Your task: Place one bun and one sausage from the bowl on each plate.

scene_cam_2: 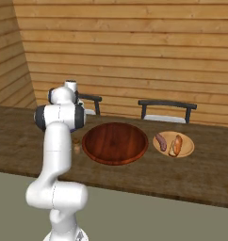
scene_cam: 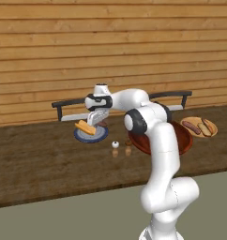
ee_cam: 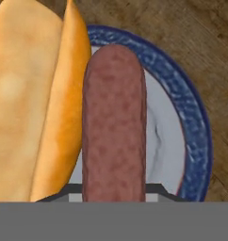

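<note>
Gripper (scene_cam: pixel 99 123) left of centre, over blue-grey plate (ee_cam: pixel 191 122); jaws pinching sausage (ee_cam: pixel 114 122), bun (ee_cam: pixel 31 103) alongside. Bowl (scene_cam_2: pixel 115 142) centre frame.

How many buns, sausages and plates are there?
Buns: 2, one on the blue plate, one on the tan plate
Sausages: 2, one by the claw, one on the tan plate
Plates: 2
Total: 6

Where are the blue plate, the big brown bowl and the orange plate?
Blue plate (ee_cam: pixel 193 117), hand view, on its dark blue rim.
Brown bowl (scene_cam_2: pixel 115 142), right base view, on its bare middle.
Orange plate (scene_cam_2: pixel 187 149), right base view, on its right rim.
</note>
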You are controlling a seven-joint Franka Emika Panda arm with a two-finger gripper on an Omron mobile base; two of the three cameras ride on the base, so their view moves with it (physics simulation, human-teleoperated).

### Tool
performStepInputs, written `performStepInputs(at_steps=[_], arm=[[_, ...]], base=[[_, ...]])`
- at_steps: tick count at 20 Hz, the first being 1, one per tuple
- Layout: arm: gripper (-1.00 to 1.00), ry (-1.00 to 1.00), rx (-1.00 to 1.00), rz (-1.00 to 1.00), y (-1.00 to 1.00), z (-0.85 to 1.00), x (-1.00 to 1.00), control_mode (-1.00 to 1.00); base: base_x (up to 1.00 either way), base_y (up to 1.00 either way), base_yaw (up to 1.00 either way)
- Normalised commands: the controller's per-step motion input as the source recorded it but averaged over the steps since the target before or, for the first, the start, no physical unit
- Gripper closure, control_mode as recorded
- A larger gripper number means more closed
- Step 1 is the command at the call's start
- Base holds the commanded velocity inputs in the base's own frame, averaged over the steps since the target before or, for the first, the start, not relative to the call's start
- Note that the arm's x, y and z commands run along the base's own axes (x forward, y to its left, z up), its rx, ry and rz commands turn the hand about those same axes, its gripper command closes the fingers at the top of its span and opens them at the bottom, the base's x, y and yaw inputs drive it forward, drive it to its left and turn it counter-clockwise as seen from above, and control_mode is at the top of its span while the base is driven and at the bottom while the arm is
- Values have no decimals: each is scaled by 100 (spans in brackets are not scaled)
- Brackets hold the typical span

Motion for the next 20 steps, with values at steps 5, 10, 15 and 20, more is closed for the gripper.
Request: performStepInputs(at_steps=[5,10,15,20], arm=[[-100,1,0,0,0,0,0,-100],[-100,1,0,0,0,2,0,-100],[-100,0,0,0,-30,69,-4,-100],[-100,-3,0,0,-76,78,-76,-100]], base=[[0,0,0],[0,0,0],[0,0,0],[0,0,0]])
